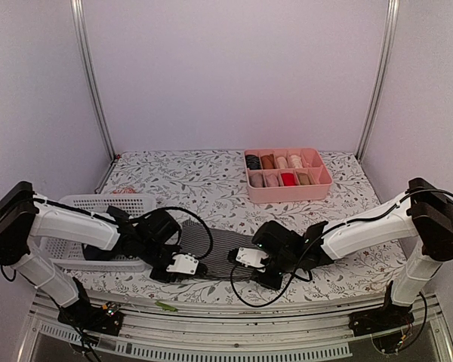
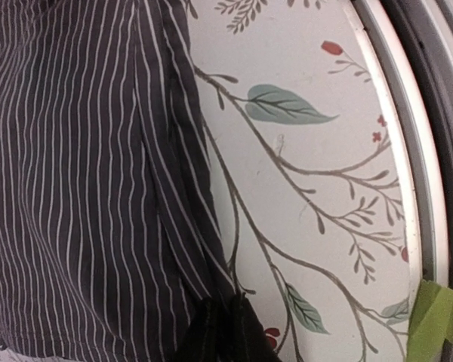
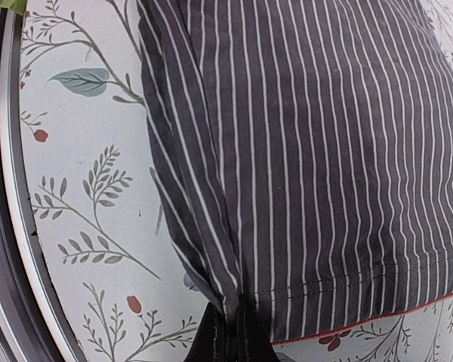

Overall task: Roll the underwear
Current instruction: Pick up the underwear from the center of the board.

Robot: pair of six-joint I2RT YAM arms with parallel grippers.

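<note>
Striped underwear [image 1: 215, 253]: dark grey with thin white lines. It lies spread flat on the flowered tabletop [image 1: 189, 181], close to the near edge and between my 2 hands. It is well apart from the pink tray [image 1: 287, 197] at the far side.

Left hand [image 1: 183, 265]: low on the tabletop at the left end of the cloth. In the left wrist view my fingers are pressed together at the bottom of the frame [image 2: 220, 328], and the corner of the cloth [image 2: 83, 188] gathers into them. I read this as a pinch on that corner. Bare tabletop lies to the right of the cloth edge, with a scrap of green tape [image 2: 434, 317] on the table rim.

Right hand [image 1: 251, 259]: low at the right end of the same cloth. In the right wrist view my fingers are pressed together [image 3: 225, 332] on a bunched corner of the fabric [image 3: 325, 166]. Folds run up from the pinch. The hem next to it shows a stitch line and a thin red edge.

Other items: the pink tray has 2 rows of compartments holding rolled cloth pieces [image 1: 288, 179] in black, brown, cream, grey, red and tan. A white mesh basket [image 1: 90, 202] sits at the left, behind my left arm; I cannot see what is inside it.
</note>
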